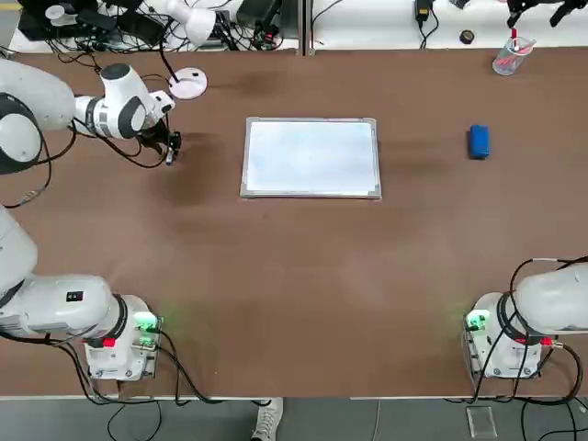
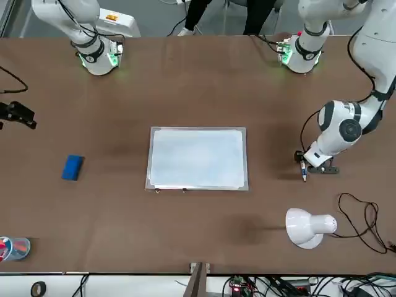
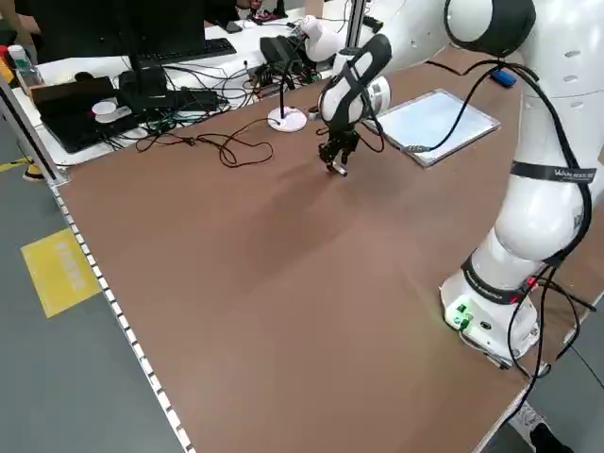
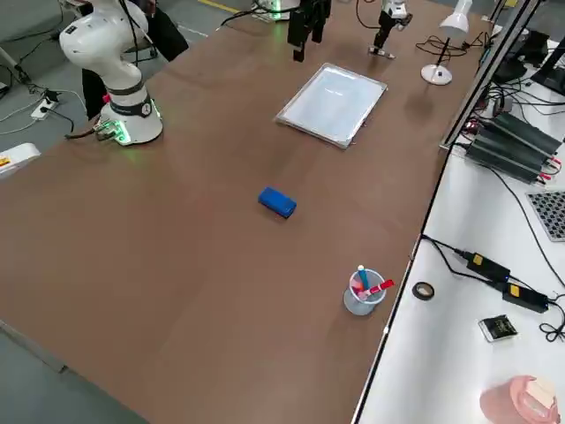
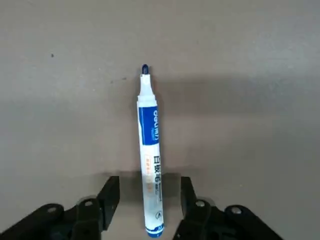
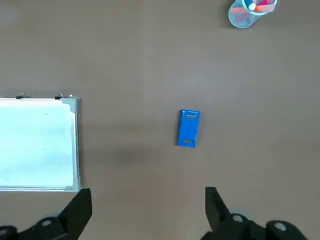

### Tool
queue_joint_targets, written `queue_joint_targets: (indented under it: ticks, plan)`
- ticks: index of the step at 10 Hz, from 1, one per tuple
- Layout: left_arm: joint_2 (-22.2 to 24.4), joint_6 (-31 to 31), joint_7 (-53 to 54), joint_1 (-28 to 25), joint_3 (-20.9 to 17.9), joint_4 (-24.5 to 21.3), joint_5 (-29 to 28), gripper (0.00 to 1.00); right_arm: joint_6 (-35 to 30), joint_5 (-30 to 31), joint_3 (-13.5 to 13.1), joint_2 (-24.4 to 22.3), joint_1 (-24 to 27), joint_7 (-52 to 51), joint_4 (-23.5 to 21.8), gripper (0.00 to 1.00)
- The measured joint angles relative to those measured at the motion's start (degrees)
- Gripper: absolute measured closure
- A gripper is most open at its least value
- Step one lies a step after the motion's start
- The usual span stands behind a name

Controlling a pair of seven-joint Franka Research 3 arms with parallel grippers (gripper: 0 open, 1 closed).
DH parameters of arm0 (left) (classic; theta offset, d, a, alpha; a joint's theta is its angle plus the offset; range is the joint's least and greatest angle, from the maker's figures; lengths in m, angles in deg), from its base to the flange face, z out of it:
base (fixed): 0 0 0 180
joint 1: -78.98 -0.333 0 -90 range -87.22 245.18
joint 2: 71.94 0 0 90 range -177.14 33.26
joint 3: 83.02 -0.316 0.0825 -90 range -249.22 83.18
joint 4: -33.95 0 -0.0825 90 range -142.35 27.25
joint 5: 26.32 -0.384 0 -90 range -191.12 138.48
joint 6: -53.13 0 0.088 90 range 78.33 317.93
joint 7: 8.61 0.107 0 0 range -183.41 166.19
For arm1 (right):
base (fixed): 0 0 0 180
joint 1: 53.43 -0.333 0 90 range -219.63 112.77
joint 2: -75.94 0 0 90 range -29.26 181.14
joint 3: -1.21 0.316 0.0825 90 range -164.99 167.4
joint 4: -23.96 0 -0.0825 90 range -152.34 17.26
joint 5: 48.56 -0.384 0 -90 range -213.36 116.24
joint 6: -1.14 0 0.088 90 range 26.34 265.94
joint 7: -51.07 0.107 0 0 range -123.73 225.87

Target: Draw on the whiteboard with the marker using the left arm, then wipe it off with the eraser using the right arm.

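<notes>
Left of the whiteboard (image 1: pixel 311 157), the left gripper (image 5: pixel 151 207) points downward, fingers apart around the marker (image 5: pixel 150 160).

White arms (image 1: pixel 57 303) with dark joint rings, black cables and perhaps bolted tools (image 5: pixel 150 215).

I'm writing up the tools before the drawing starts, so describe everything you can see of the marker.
The marker is a slim, white, plastic-looking pen with a dark blue tip exposed at its tapered end, a blue label band with pale lettering, smaller dark print below, and a blue end. It stands between the open jaws of the left gripper, a gap showing on each side, so neither jaw touches it. It is over the brown tabletop, off to the whiteboard's left.
</notes>
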State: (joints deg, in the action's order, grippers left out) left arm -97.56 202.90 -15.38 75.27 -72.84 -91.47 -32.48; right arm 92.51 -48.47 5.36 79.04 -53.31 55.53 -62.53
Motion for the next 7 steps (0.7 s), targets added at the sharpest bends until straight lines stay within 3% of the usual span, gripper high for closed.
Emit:
queue_joint_targets:
  ticks: [4, 7]
  plan:
    - [-0.4, 0.0, 0.0, 0.3, 0.0, 0.0, 0.0, 0.48, -0.6, 0.0, 0.0, -0.1, -0.1, 0.2, 0.5, 0.00]
    - [-0.6, 0.0, 0.0, 0.2, -0.1, 0.1, -0.2, 0.67, -0.9, 0.0, 0.0, -0.3, -0.1, 0.2, 0.6, 0.00]
